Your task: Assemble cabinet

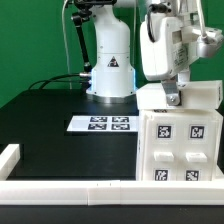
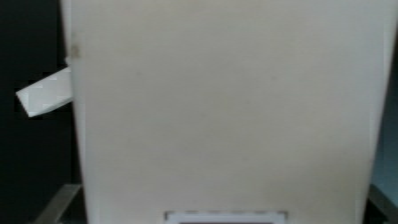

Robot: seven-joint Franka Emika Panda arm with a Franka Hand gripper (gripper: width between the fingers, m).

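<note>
Exterior view: the large white plastic box of the cabinet (image 1: 180, 145) stands on the black desk (image 1: 50, 120) at about 4 o'clock. Its face with the square black-and-white marker tags is turned toward the camera. The thin flat white marker board (image 1: 105, 123) lies well apart from it, near centre. A low white border rail (image 1: 60, 187) runs along the 6 o'clock edge.

Key relation: the hand (image 1: 172, 97) is at the white box on top of the large one, with a finger against its front face, so the large box lies straight below the fingers. The arm comes down from 12 o'clock with the wrist roughly vertical and the fingers pointing down.

Wrist view: one plain white face of the cabinet (image 2: 231, 110) fills nearly the whole picture, so the hand is very close to it. Judged from this, the long axis of that face runs lengthwise through the view.

Hand state: cannot tell. The frames do not show whether the fingers stand apart or are clamped on the box wall.
</note>
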